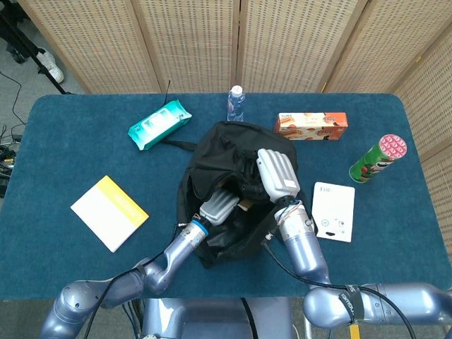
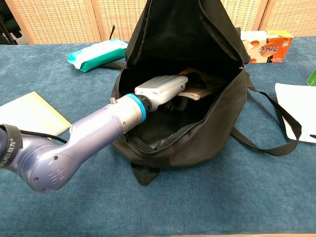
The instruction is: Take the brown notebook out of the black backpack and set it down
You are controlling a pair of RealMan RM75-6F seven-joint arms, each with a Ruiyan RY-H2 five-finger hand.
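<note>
Black backpack (image 2: 207,128) gapes — left hand (image 2: 160,90) inside grips brown notebook (image 2: 197,91), right hand (image 1: 277,174) clutching its rim.

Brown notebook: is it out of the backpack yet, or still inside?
Still inside. The brown notebook lies within the open mouth of the black backpack, with the left hand on it.
</note>
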